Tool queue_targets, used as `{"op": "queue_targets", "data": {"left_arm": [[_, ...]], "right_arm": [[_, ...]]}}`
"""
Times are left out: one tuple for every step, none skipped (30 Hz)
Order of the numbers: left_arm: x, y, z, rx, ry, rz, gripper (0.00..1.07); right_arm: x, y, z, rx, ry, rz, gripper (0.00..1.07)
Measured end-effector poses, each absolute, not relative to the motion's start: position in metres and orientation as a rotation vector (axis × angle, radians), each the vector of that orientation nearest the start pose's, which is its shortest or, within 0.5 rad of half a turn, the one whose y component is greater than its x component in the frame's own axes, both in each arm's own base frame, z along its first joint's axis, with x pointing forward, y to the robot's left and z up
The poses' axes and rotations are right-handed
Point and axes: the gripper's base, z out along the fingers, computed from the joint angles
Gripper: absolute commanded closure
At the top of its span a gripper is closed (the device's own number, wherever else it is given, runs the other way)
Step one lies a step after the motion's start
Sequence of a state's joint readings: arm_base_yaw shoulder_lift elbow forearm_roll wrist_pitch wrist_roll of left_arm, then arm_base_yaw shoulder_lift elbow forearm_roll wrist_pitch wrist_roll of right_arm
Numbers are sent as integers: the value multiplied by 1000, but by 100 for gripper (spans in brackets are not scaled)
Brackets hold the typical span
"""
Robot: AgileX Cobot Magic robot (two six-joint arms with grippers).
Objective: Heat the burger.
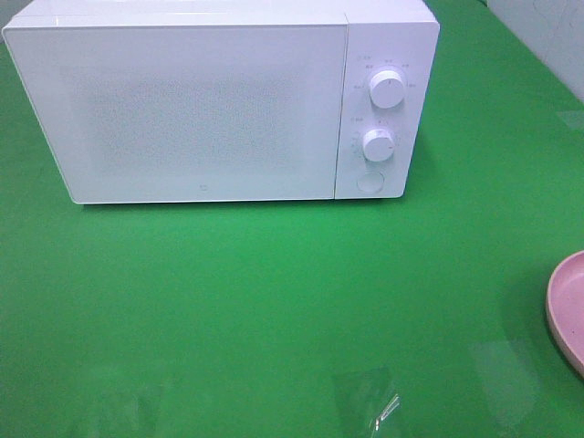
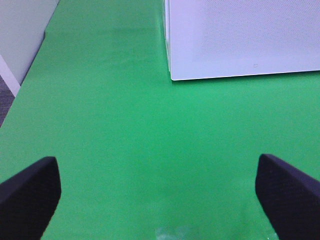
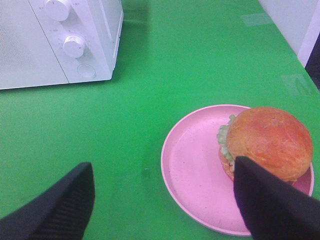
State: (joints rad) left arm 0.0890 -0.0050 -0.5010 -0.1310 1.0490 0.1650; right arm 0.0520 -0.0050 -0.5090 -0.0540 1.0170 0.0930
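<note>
The burger (image 3: 267, 140), with a glossy golden-brown bun and green lettuce, sits toward one side of a pink round plate (image 3: 192, 160) on the green table. My right gripper (image 3: 162, 167) hovers open just short of the plate. One dark finger (image 3: 270, 205) overlaps the burger's near edge in that view, and nothing is held. My left gripper (image 2: 156, 160) is open wide over bare green table, near the microwave's (image 2: 240, 40) front left corner. In the exterior high view only the plate's rim (image 1: 568, 310) shows at the right edge; the burger and both grippers are out of view there.
The white microwave (image 1: 219, 100) stands at the back of the table with its door closed. Two knobs (image 1: 387, 88) and a round button (image 1: 370, 181) are on its right panel. A small clear wrapper (image 1: 388, 406) lies near the front edge. A wall borders the table's left side (image 2: 20, 35).
</note>
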Motion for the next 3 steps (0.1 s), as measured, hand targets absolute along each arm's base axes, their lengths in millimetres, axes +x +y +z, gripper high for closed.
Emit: {"op": "queue_targets", "data": {"left_arm": [[-5,-11,279,82,2018,5,9],[-5,-11,279,82,2018,5,9],[-5,-11,279,82,2018,5,9]], "right_arm": [[-5,-4,283,42,1985,30,32],[-5,-4,283,42,1985,30,32],[-5,-4,283,42,1985,30,32]]}}
